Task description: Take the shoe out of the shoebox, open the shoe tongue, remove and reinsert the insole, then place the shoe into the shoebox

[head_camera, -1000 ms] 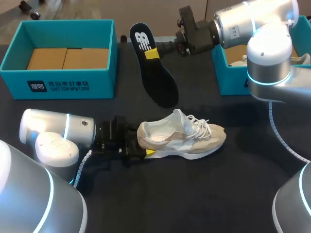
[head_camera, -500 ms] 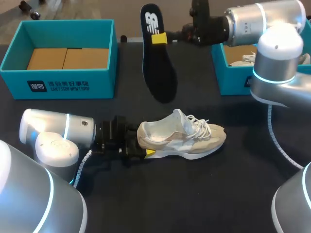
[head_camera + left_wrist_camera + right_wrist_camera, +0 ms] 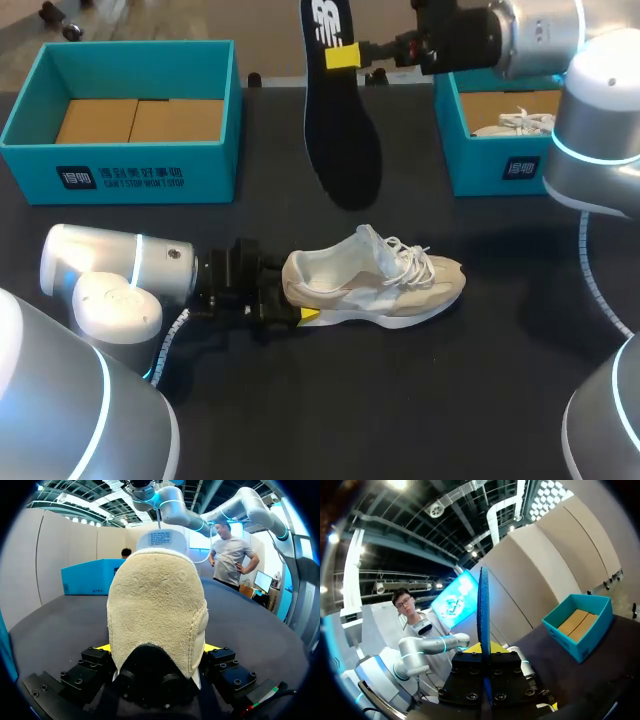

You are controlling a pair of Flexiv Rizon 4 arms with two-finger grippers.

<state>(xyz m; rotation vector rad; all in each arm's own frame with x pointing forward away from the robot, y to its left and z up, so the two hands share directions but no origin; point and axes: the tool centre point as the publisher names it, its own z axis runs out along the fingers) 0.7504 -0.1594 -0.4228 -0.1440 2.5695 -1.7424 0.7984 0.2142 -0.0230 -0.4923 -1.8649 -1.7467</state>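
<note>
- Shoe (image 3: 375,280): cream and white, upright on its sole on the dark table (image 3: 450,400), near the middle, toe toward my right. Laces loose, opening gaping.
- Left gripper (image 3: 295,300): low at table level, clamped on the shoe's heel. In the left wrist view the heel (image 3: 155,605) sits squeezed between the two fingers, a yellow tip (image 3: 102,648) showing at either side.
- Insole (image 3: 338,110): black, out of the shoe and held in the air over the far side of the table. It hangs nearly upright, heel end with a white mark on top, toe end down and well clear of the shoe.
- Right gripper (image 3: 345,55): pinched narrow on the insole near its heel end. In the right wrist view the insole (image 3: 483,605) stands edge-on between the fingers.
- Teal box (image 3: 125,165): far left of the table, open, brown cardboard in the bottom.
- Second teal box (image 3: 500,165): far right, open, another pale shoe (image 3: 515,124) inside.
</note>
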